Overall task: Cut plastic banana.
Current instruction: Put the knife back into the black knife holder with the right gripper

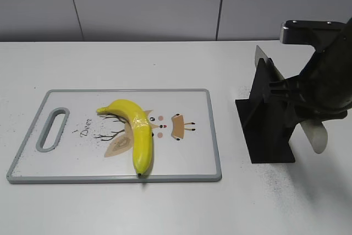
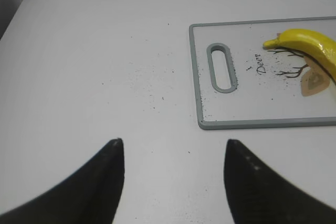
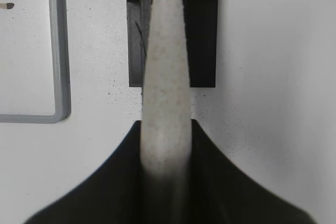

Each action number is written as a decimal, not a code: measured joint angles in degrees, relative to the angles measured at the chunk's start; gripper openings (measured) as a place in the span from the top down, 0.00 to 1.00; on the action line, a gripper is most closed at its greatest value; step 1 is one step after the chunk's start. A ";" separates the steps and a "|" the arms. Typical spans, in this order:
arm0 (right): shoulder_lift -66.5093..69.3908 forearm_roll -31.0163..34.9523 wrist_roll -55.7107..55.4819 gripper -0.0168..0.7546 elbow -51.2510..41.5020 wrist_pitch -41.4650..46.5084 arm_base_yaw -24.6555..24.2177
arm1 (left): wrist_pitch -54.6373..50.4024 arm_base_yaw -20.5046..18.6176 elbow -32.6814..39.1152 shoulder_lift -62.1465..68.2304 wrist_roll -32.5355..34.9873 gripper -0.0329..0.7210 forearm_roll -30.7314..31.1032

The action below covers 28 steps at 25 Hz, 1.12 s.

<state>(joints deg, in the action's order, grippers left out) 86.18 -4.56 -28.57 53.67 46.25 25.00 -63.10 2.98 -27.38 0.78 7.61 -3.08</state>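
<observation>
1. Your right gripper (image 3: 164, 145) sits nearest the lens, clamped on the knife (image 3: 165, 77) handle, blade in the black stand (image 1: 268, 122) slot: you're putting the tool back.
2. Cutting board (image 1: 212, 130) lies flat as the work surface.
3. Banana (image 1: 137, 133) rests whole on it, uncut.
4. Left gripper (image 2: 173, 153) hovers wide, empty, near the board's handle end.

White table (image 1: 165, 207) – dark specks, grey panelled wall (image 1: 137, 4) behind
</observation>
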 joint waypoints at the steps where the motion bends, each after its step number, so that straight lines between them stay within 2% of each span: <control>1: 0.05 0.00 0.08 0.76 0.00 -0.06 0.00 | 0.00 0.00 0.00 0.00 0.00 0.21 0.00; 3: 0.10 -0.02 0.14 0.67 0.00 -0.12 0.00 | 0.00 0.00 0.00 0.00 0.00 0.21 0.00; 8: 0.10 0.24 2.85 0.22 0.00 -0.36 0.00 | 0.00 0.00 0.00 0.00 0.00 0.21 0.00; 10: 0.10 0.65 4.86 0.15 0.00 -0.31 0.00 | 0.00 0.00 0.00 0.00 0.00 0.21 0.00; 17: -5.86 2.02 10.94 0.12 0.47 5.03 0.00 | 0.00 0.00 0.00 0.00 0.00 0.21 0.00; 23: -21.36 5.20 18.88 0.14 -0.82 8.91 0.00 | 0.00 0.00 0.00 0.00 0.00 0.21 0.00; 28: -36.80 5.38 25.86 0.20 -7.84 9.65 0.00 | 0.00 0.00 0.00 0.00 0.00 0.21 0.00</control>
<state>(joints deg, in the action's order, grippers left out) 49.38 0.83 -2.71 45.83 55.90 25.00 -63.10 2.98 -27.38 0.78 7.61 -3.08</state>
